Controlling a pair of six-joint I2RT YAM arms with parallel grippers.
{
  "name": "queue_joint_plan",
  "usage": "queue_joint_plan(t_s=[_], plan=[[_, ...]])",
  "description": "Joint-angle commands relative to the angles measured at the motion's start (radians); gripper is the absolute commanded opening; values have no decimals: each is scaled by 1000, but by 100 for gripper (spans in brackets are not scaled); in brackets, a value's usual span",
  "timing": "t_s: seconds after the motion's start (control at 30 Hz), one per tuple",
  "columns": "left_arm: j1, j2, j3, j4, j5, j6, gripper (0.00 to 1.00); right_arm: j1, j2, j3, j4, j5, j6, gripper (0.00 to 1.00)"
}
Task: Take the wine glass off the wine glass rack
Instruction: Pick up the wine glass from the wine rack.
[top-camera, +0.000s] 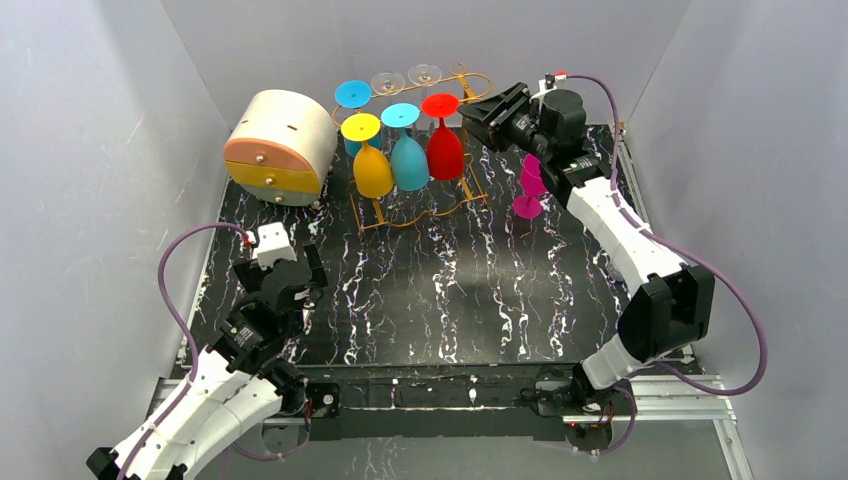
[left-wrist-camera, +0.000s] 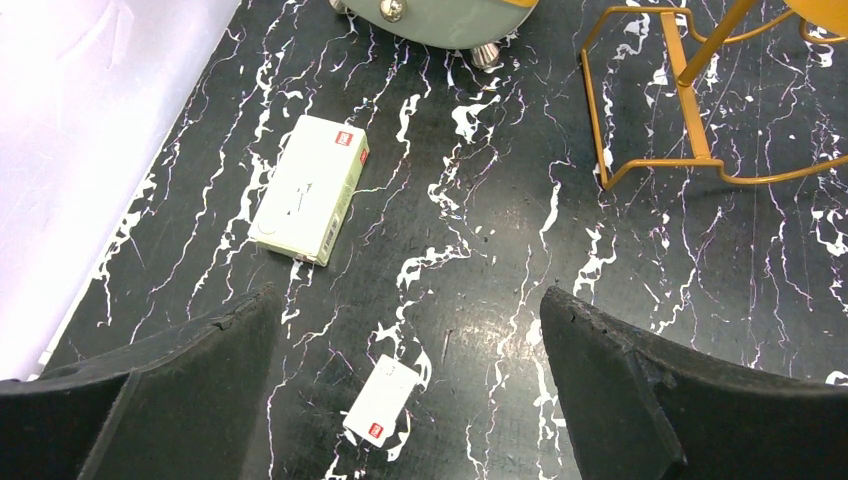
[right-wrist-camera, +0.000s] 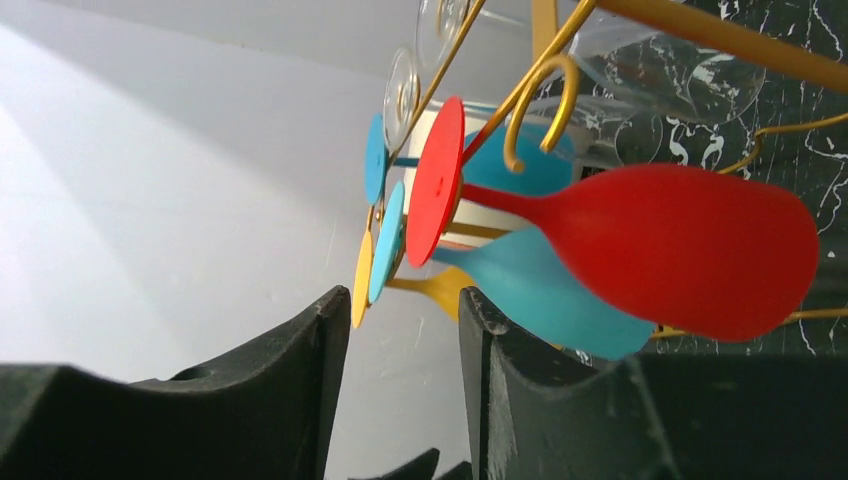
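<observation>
Right gripper (right-wrist-camera: 405, 300): jaws apart, empty, beside red glass (right-wrist-camera: 680, 250) hanging on rack (right-wrist-camera: 720, 38), probably placed to take its stem; left gripper (left-wrist-camera: 408, 300) agape.

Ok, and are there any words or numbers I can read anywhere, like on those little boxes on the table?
White and green box: a small red mark at one end, too blurred to read.
Small white packet: a red mark at one corner, too small to read.
Wine glass rack and round drawer box: no writing shows.
So nothing here can really be read.
</observation>
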Motion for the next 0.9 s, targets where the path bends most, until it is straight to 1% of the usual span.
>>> queue_joint_plan(t_s=[0.0, 0.17, 0.27, 0.4, 0.47, 0.57, 0.67, 0.8, 0.87], plan=[[2, -6, 24, -15, -32, -29, 98, 4, 62, 86, 35, 56, 25, 50], [3, -5, 24, -14, -29, -25, 98, 7, 129, 159, 21, 25, 8, 45], [3, 4, 24, -11, -19, -24, 98, 11, 136, 165, 18, 53, -11, 39], [3, 19, 27, -14, -16, -29, 98, 20, 133, 174, 8, 97, -39, 34], [2, 26, 25, -11, -8, -31, 98, 24, 131, 174, 8, 116, -42, 34], [1, 42, 26, -4, 7, -21, 98, 32, 134, 180, 16, 140, -46, 38], [2, 65, 31, -1, 16, -16, 98, 34, 144, 199, -1, 154, -53, 37], [2, 82, 35, 0, 30, -13, 98, 37, 152, 215, -9, 157, -73, 24], [3, 85, 36, 1, 33, -12, 98, 42, 152, 226, -24, 171, -87, 21]])
